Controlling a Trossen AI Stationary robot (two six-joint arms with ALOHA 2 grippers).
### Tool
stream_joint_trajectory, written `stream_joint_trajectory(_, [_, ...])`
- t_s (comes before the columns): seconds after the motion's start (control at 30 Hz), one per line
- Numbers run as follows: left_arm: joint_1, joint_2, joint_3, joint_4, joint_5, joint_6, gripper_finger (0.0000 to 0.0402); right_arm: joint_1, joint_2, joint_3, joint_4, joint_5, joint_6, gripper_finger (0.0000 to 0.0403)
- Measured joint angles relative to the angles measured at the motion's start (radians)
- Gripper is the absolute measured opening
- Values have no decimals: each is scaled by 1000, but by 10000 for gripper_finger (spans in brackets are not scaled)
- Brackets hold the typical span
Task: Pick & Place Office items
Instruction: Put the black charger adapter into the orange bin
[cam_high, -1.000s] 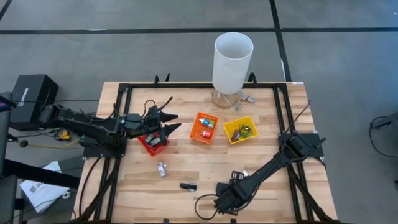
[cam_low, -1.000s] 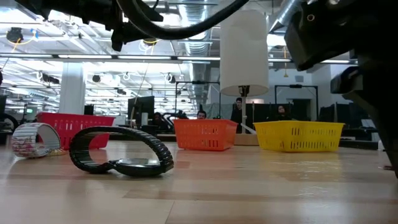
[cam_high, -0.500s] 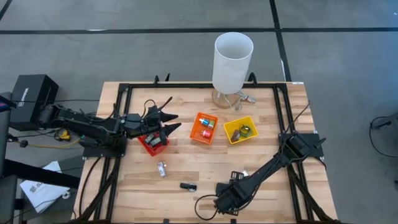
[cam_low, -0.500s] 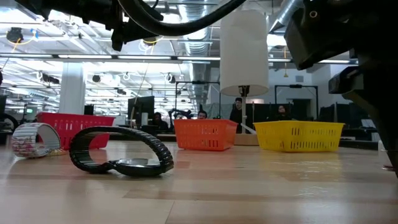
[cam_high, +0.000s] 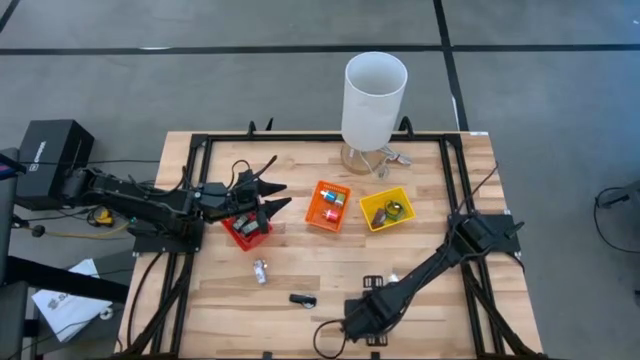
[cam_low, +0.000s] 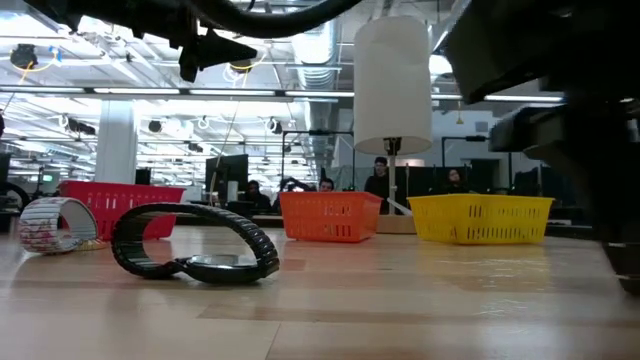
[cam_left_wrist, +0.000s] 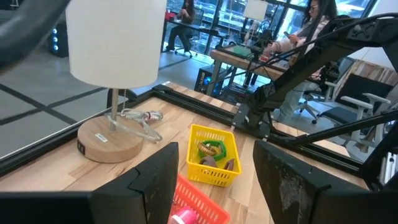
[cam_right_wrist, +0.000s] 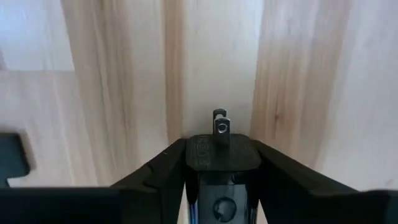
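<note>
Right pincer (cam_right_wrist: 222, 163): set low at the near edge of the table (cam_high: 330, 262), fingers drawn in against both sides of a small black piece (cam_right_wrist: 222, 154) with a metal tip; a grip is judged to be forming, not yet proven firm
Left pincer (cam_high: 268, 197): held above the red bin (cam_high: 246, 231), fingers spread apart, nothing seen between them
Loose items: a black band (cam_low: 195, 243) and a small pale ring (cam_low: 55, 222) are seen lying on the table well apart from the bins; in the high view a silvery bit (cam_high: 260, 271) and a dark bit (cam_high: 302, 299) lie between the two arms
Sorted items: a green ring (cam_left_wrist: 210, 148) and more lie in the yellow bin (cam_high: 387, 209); small coloured bits sit in the orange bin (cam_high: 328, 205)
Risk: the black piece is held near its end only, so it could be pivoted or dropped when lifted
Cause: narrow contact and a smooth body
Further risk: the white cylinder (cam_high: 374, 100) could be struck on a high carry to the bins
</note>
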Motion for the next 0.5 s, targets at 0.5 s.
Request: stream_joint_trajectory(0.5, [0, 0, 0, 0, 0, 1, 204, -286, -2, 151, -153, -8, -521, 138])
